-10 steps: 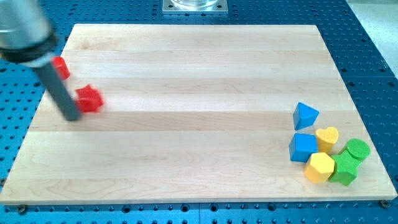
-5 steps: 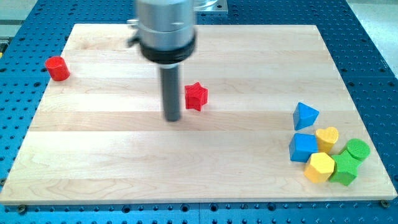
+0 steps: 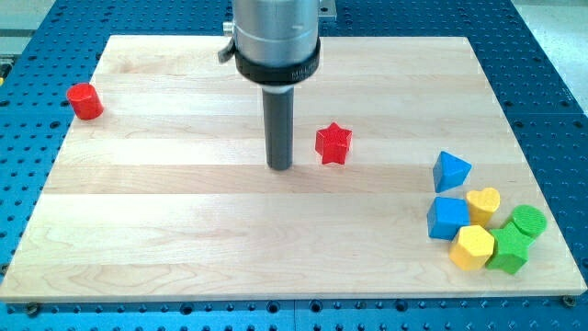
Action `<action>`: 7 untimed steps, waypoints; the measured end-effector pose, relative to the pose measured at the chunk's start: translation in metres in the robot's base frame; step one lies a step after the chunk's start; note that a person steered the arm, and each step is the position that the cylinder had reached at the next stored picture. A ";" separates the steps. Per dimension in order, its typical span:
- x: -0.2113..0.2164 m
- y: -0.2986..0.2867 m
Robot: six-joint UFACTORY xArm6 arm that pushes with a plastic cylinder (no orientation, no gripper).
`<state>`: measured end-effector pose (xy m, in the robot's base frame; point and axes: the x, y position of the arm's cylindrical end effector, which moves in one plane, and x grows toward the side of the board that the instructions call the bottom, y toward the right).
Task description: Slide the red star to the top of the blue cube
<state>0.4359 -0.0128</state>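
Note:
The red star [image 3: 333, 143] lies near the middle of the wooden board, a little to the right of centre. My tip [image 3: 279, 167] rests on the board just left of the star, with a small gap between them. The blue cube [image 3: 447, 218] sits at the view's right, in a cluster of blocks. A blue triangular block [image 3: 450, 170] stands directly above the blue cube in the view. The star is well to the left of both.
A yellow heart [image 3: 483, 203], yellow hexagon [image 3: 472, 246], green block [image 3: 509, 251] and green cylinder [image 3: 528, 222] crowd the blue cube's right and lower sides. A red cylinder [image 3: 84, 100] stands at the board's left edge [image 3: 55, 156].
The red star has slid from the left of the board to right of centre. My tip has followed it rightward, staying on its left side.

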 end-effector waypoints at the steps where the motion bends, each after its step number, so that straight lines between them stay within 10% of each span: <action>1: -0.039 0.013; 3: 0.052 0.156; 5: -0.001 0.153; 7: 0.038 0.217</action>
